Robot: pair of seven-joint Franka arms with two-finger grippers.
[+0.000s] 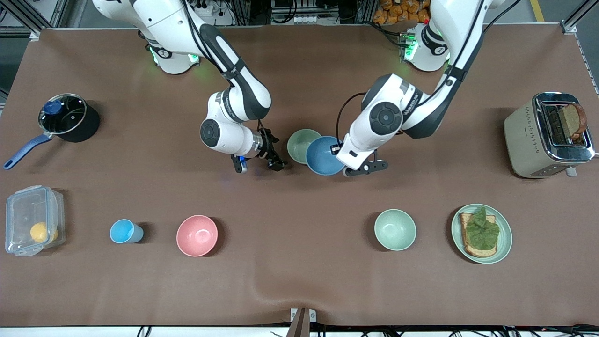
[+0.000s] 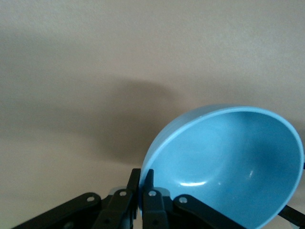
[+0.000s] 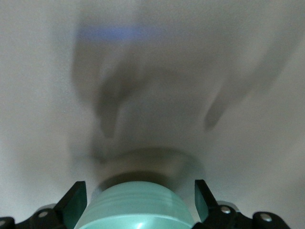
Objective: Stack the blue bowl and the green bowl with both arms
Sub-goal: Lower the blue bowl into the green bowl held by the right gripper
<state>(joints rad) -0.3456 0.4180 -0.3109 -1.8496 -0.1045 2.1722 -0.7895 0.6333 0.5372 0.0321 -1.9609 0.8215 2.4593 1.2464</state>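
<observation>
The left gripper (image 1: 348, 169) has its jaws clamped on the rim of the blue bowl (image 1: 323, 156), holding it tilted in the air near the middle of the counter (image 1: 299, 281), partly over the green bowl (image 1: 302, 144); the left wrist view shows the rim of the blue bowl (image 2: 228, 162) pinched between the fingers (image 2: 148, 200). The green bowl rests on the counter, its rim overlapped by the blue one in the front view. The right gripper (image 1: 259, 166) hangs with its jaws spread wide, just beside the green bowl toward the right arm's end of the counter; in the right wrist view, the green bowl (image 3: 136, 205) sits between its fingers (image 3: 74, 200), though contact cannot be told.
</observation>
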